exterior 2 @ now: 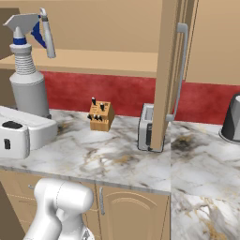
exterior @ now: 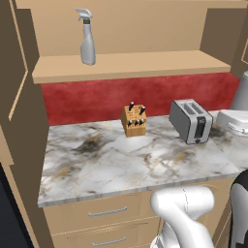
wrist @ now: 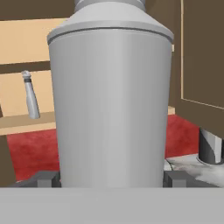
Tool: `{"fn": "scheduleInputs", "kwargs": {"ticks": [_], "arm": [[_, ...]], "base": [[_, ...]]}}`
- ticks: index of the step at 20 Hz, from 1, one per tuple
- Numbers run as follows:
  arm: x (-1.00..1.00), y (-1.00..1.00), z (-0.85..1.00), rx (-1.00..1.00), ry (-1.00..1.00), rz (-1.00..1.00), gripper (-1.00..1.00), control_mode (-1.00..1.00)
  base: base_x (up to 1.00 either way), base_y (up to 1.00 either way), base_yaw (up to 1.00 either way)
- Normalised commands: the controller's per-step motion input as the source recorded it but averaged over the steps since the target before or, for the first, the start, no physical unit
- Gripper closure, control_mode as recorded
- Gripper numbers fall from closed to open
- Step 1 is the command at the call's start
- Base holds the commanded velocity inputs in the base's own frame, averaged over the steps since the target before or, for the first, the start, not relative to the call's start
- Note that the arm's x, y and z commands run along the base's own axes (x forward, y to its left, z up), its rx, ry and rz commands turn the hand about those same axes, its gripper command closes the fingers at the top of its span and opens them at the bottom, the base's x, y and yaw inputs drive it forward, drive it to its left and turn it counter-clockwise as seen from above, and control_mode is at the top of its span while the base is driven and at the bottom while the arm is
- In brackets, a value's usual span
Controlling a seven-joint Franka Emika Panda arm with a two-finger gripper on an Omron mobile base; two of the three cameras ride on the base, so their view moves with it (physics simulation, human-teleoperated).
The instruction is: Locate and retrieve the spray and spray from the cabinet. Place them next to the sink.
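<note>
— Where is the gripper (wrist: 110, 178) relative to the bottle?

— In the hand view its two dark finger tips (wrist: 46, 178) sit wide apart, one against each side of the held spray bottle (wrist: 109, 100). The bottle's grey body stands upright between them, so the jaws are closed on it at a broad spread.

— And the other one?

— The second spray bottle (exterior: 87, 41) stands upright on the cabinet shelf (exterior: 145, 65), towards its left end. It is well apart from the gripper. From the hand it shows small beyond the held bottle's left side (wrist: 30, 98).

— What do the base views add?

— The right base view shows the held bottle's top: a pale trigger head with a blue collar and blue lever (exterior 2: 28, 56). The hand view cuts this off. It also shows an open cabinet door (exterior 2: 164, 70) hiding part of the toaster (exterior 2: 145, 126). The left base view shows the whole toaster (exterior: 191, 121) on the marble counter (exterior: 121, 160), near the knife block (exterior: 134, 121). Only the bottle's grey side shows there, at the right edge (exterior: 240, 92).
</note>
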Motion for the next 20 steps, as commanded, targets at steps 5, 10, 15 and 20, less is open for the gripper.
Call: {"fn": "scheduleInputs", "kwargs": {"ticks": [5, 10, 15, 20], "arm": [[-0.07, 0.05, -0.53, 0.0, 0.0, -0.03, 1.0, -1.0], [-0.01, 0.04, -0.46, 0.0, 0.02, -0.02, 1.0, -1.0], [0.0, 0.11, -0.24, 0.0, 0.01, 0.0, 1.0, 1.0], [0.0, 0.0, 0.0, 0.0, 0.0, 0.0, 1.0, 1.0]], "base": [[0.0, 0.0, 0.0], [0.0, 0.0, 0.0], [0.0, 0.03, 0.0], [0.0, 0.02, 0.0]]}}
